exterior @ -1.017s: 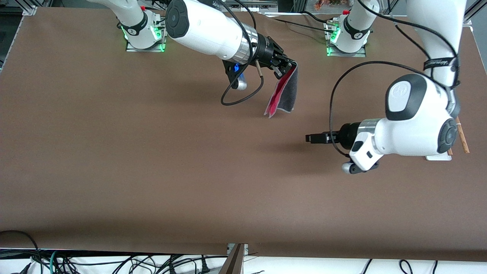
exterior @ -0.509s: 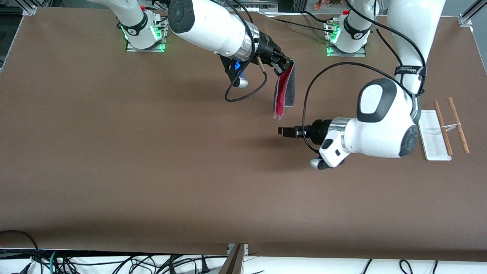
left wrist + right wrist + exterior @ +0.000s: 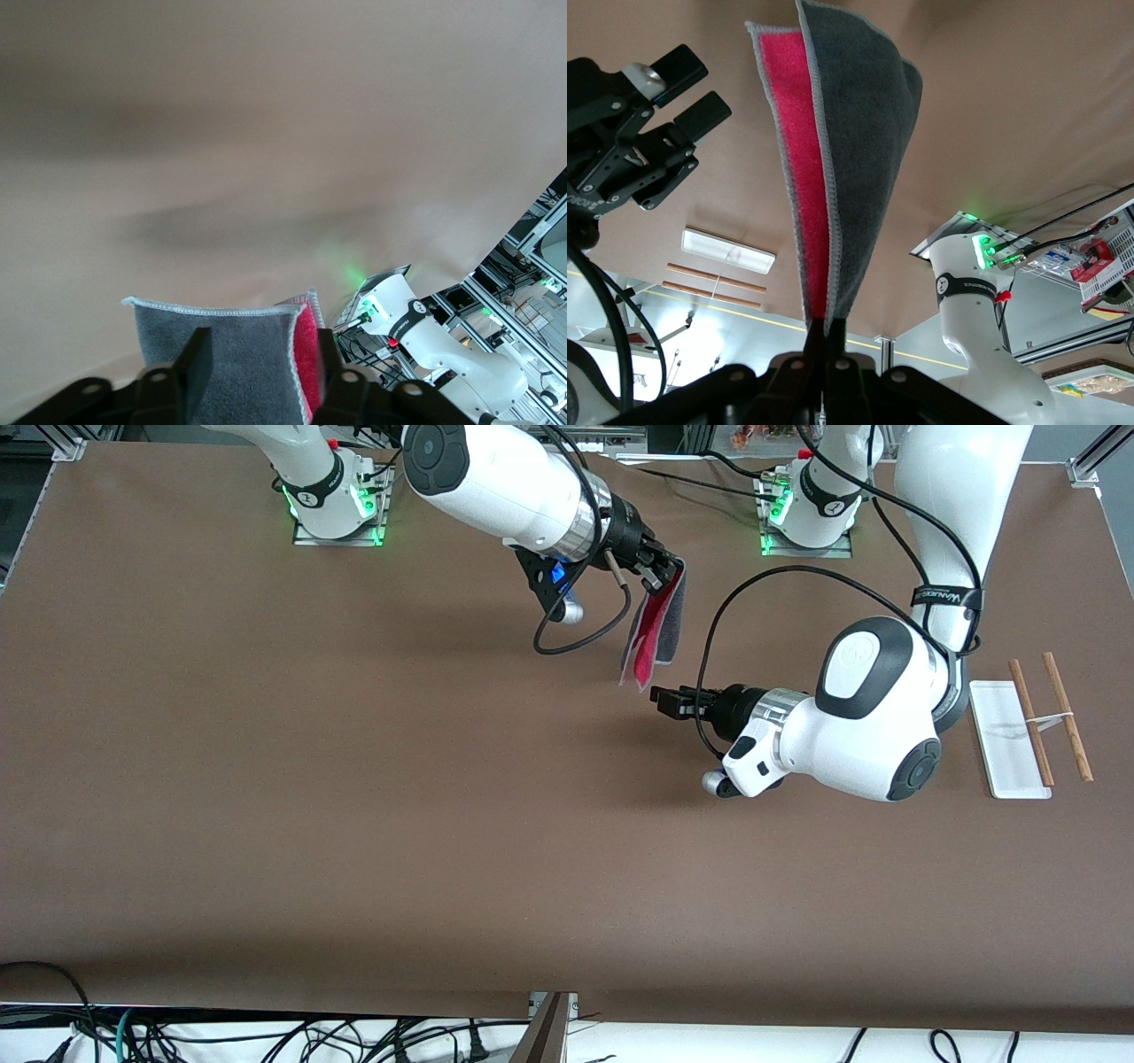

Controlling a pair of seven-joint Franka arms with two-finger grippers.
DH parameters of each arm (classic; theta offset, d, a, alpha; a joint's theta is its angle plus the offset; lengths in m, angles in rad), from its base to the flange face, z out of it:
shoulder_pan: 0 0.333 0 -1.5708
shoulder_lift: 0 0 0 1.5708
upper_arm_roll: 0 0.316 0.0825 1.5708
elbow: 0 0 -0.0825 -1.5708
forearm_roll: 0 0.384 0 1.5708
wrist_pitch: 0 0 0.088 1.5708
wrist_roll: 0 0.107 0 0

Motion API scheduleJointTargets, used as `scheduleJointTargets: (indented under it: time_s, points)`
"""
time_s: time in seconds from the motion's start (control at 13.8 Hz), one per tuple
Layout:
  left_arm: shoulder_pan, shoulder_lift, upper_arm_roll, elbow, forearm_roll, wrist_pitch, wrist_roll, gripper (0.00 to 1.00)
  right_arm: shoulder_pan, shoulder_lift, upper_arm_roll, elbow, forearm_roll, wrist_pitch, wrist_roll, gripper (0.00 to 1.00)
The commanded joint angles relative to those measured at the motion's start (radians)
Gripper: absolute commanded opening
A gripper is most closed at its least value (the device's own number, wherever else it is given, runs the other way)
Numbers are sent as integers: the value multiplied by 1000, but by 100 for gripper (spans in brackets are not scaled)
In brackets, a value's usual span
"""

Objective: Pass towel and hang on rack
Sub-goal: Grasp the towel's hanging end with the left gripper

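The towel is pinched at its top (folded, hanging) by the right tool, just beside the spread-open left tool.

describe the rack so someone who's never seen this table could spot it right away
Go to the left arm's end of the brown table. The rack lies there on its own, apart from both arms. Its flat white base with two thin wooden rods beside it is the only object resting on the tabletop.
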Motion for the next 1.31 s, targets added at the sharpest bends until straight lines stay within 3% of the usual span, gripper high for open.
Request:
scheduleJointTargets:
  time_s: [0.0, 0.36, 1.02, 1.16, 1.24]
  points:
    - [-43, 9, 0, -10, -23, -6, -4, 27, 13, 18, 3, 38, -24, -29, 0, 0]
    - [-43, 8, 0, -13, -6, -32, 4, 28, 13, 17, 3, 42, -55, -103, -76, 0]
    - [-54, 2, -2, -13, 52, -72, 8, 29, 13, 18, 2, 75, -57, -112, -76, 0]
    - [-54, 2, 0, -13, 55, -100, 10, 28, 13, 18, 2, 77, -57, -118, -76, 0]
    - [-51, 2, 0, -13, 55, -104, 10, 21, 11, 18, 2, 77, -57, -120, -76, 0]
